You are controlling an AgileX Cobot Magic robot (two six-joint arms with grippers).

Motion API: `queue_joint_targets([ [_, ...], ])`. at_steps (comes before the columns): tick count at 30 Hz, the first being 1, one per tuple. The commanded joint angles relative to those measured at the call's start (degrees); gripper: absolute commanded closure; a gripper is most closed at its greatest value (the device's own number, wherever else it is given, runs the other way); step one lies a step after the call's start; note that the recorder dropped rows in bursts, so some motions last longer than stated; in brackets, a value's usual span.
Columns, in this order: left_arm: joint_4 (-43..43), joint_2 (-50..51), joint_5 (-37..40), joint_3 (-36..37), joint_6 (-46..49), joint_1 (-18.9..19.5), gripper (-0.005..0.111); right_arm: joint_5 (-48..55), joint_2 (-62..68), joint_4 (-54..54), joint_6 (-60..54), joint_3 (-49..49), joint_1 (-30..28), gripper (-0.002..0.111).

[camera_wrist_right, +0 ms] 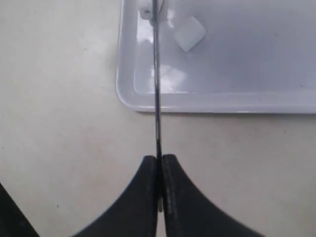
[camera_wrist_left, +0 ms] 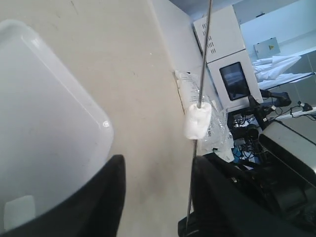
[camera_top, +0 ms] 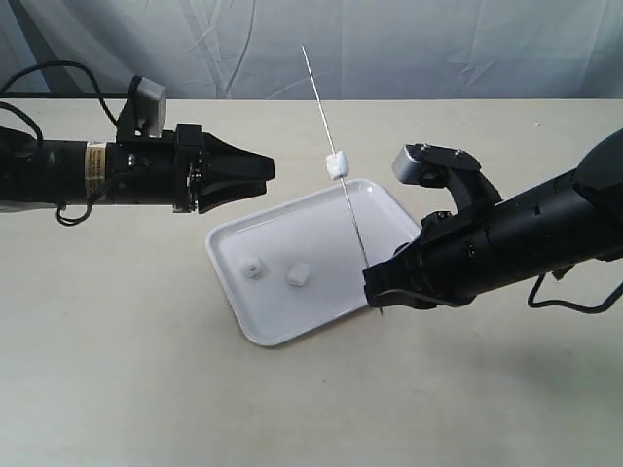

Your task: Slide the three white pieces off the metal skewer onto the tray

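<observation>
White tray [camera_top: 321, 326] sits mid-table in the outside view, and two of the pieces are down on it: the left piece [camera_top: 254, 267] just beside the right piece [camera_top: 298, 275], both lying loose. The skewer [camera_top: 322, 107] stands tilted over the tray, its lower end pinched in the right gripper [camera_top: 375, 292] at the tray's near corner. The third piece [camera_top: 337, 164] is threaded about halfway up the rod, well clear of the tray. The left gripper [camera_top: 265, 170] hovers level with that piece, close but not touching. Over to the left wrist camera: its two dark fingers [camera_wrist_left: 106, 197] are parted with a clear gap and nothing between them. The third piece [camera_wrist_left: 197, 121] hangs on the rod just beyond them, with the tray [camera_wrist_left: 49, 98] below. On to the right wrist camera: the jaws are squeezed tight on the skewer [camera_wrist_right: 156, 98], which crosses the tray's rim [camera_wrist_right: 222, 104], with one loose piece [camera_wrist_right: 190, 33] beside it
</observation>
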Motion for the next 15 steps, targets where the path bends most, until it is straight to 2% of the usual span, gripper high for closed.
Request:
queue_joint_targets([
  [1, -2.16, -0.54, -0.65, -0.19, -0.21, -2.23, 0.065, 1.11, 0.86, 4.69, -3.9, -0.29, -0.27, 0.109],
  [5, -3.82, -0.54, -0.65, -0.19, 0.18, -4.01, 0.065, 4.73, 1.91, 8.26, -8.47, -0.29, -0.27, 0.109],
  [15, -6.79, -0.54, -0.65, -0.19, 0.59, -5.71, 0.065, 7.61, 1.91, 10.14, -9.84, -0.29, -0.27, 0.109],
])
